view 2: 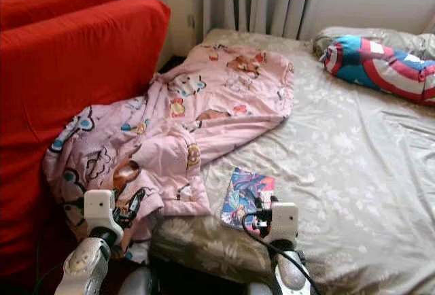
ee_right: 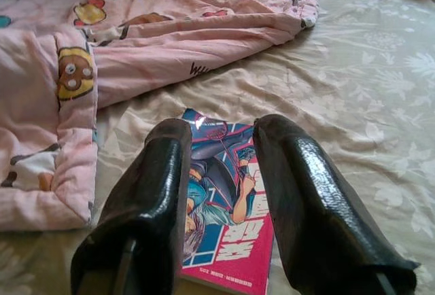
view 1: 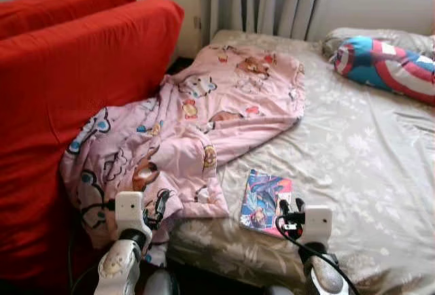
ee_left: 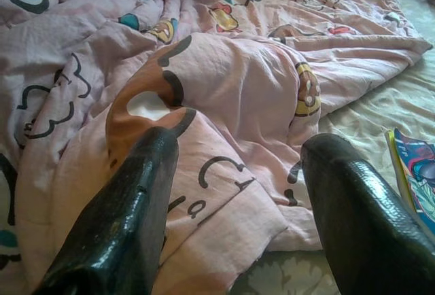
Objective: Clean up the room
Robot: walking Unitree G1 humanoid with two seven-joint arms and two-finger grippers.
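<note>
Nearby, a pink blanket (view 1: 183, 132) sprawls from the red sofa (view 1: 61, 84) onto the bed (view 1: 353, 152), just beside the comic book (view 1: 265, 202). Both the left gripper (ee_left: 234, 193) and right gripper (ee_right: 221, 193) have open fingers.

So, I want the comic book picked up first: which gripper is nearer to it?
Right. The right gripper hovers open just over the comic book; the left gripper is off beside it, over the pink blanket.

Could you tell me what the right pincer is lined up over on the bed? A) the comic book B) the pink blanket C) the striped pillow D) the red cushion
A: the right pincer, fingers apart, frames the comic book lying flat on the sheet beside the pink blanket.
</note>
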